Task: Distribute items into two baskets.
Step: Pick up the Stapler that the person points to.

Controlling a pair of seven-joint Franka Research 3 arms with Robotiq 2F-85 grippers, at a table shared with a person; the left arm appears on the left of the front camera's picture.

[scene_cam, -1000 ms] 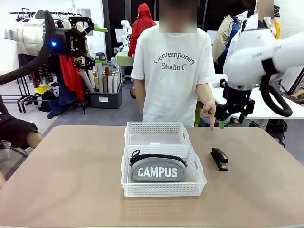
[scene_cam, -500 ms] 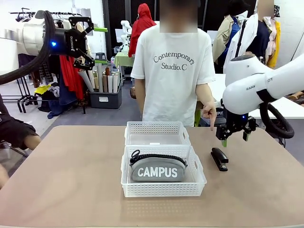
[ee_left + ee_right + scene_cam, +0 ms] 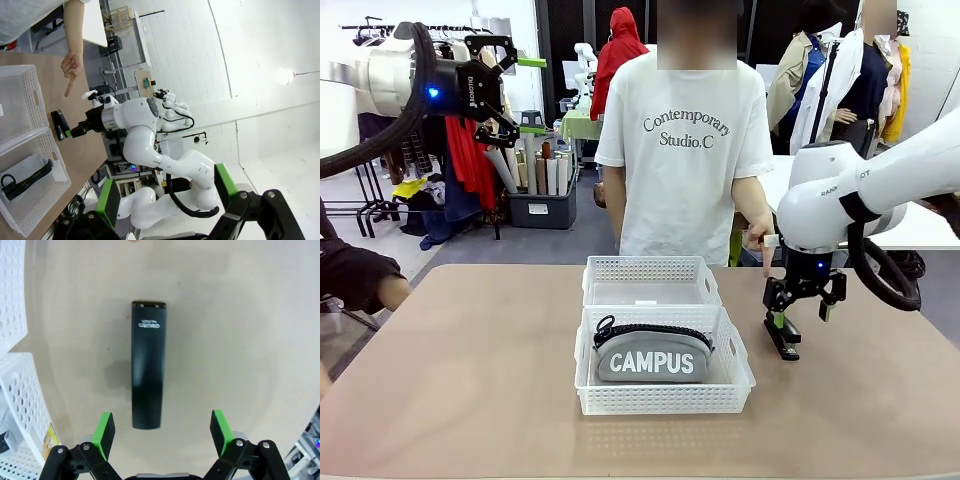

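Front view: the right pincer [image 3: 800, 314] is spread above the stapler [image 3: 782, 336], which is laid on the desk [image 3: 470, 380] at 3 o'clock of the nearer basket [image 3: 665, 402], in which the pouch [image 3: 652, 357] is seen. The left pincer [image 3: 505, 85] is raised and spread. Left wrist view: a person's hand [image 3: 72, 67] is pointed near the stapler. Right wrist view: the stapler is framed between the green pads [image 3: 104, 432].

Illumination is bright and even. Front view: the table [image 3: 470, 380] carries only faint, soft shadows. Left wrist view: a lamp [image 3: 284, 76] glares on the white ceiling [image 3: 240, 45]; lines bow strongly. Right wrist view: the stapler [image 3: 148, 365] is sharp, with a diffuse shadow at its left.
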